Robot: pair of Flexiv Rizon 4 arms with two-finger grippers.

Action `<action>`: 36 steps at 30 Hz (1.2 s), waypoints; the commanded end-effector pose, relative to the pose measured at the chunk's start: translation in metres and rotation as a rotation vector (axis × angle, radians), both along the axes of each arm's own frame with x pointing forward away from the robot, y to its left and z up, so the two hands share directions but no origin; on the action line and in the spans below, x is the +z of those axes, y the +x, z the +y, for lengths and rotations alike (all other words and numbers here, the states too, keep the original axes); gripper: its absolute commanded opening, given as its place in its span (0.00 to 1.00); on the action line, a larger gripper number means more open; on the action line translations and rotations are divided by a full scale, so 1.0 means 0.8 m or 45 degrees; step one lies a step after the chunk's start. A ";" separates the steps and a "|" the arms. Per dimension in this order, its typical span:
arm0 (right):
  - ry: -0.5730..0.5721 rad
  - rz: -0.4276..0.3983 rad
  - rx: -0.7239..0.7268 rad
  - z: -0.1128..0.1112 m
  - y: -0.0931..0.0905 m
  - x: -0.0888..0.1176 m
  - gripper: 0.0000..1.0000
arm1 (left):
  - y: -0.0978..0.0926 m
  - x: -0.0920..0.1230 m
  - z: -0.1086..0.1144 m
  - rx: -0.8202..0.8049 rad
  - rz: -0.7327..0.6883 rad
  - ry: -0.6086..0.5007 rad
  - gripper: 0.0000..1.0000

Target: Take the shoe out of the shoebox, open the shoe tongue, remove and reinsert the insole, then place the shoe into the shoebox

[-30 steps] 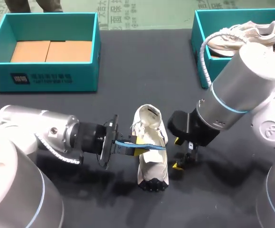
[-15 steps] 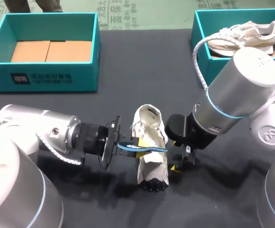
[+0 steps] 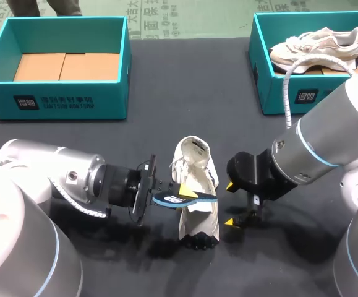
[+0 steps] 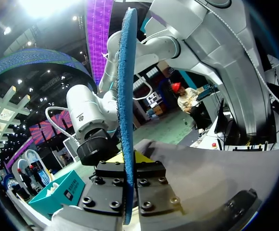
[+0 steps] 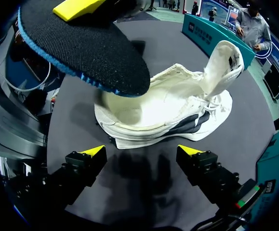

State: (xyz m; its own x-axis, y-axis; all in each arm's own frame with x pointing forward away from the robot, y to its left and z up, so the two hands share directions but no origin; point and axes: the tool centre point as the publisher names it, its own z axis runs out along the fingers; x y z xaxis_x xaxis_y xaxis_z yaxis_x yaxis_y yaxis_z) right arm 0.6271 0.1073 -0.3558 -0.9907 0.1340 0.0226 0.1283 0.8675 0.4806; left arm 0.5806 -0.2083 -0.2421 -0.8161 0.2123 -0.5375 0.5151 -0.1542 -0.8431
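— What moved?
— Head view: the right claw (image 3: 230, 203) backed rightward off the shoe (image 3: 197, 185), and the insole (image 3: 182, 198) lifted clear.
— Left wrist?
— The left claw (image 4: 129, 156) pinches the insole edge-on.
— Right wrist?
— It gapes wide, empty. The shoe lies just ahead on the counter (image 5: 144, 192).

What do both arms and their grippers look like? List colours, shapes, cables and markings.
Left arm and right arm: thick silver-grey cylinders, each with a thin light-blue ring at a joint and a white ribbed hose running alongside. The wrist sections are black. Left gripper and right gripper: black blocky fingers with bright yellow wedge tips. The left's finger blocks carry rows of black screws.
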 end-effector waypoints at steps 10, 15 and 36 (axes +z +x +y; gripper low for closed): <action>0.013 0.017 0.044 -0.002 0.003 0.005 1.00 | -0.003 -0.012 -0.006 0.042 0.008 -0.035 0.00; 0.024 0.020 0.043 0.000 0.002 0.002 1.00 | -0.004 -0.013 -0.006 0.045 0.009 -0.043 0.00; 0.048 0.009 0.031 0.002 0.002 -0.002 1.00 | -0.003 -0.019 -0.018 0.096 0.084 -0.067 0.00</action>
State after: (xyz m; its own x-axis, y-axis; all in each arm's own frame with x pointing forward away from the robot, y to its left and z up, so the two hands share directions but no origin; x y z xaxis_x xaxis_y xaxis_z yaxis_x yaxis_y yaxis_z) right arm 0.6297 0.1086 -0.3561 -0.9935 0.1078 0.0357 0.1109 0.8524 0.5110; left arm 0.5790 -0.2165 -0.2555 -0.8625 0.1254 -0.4903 0.4695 -0.1633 -0.8677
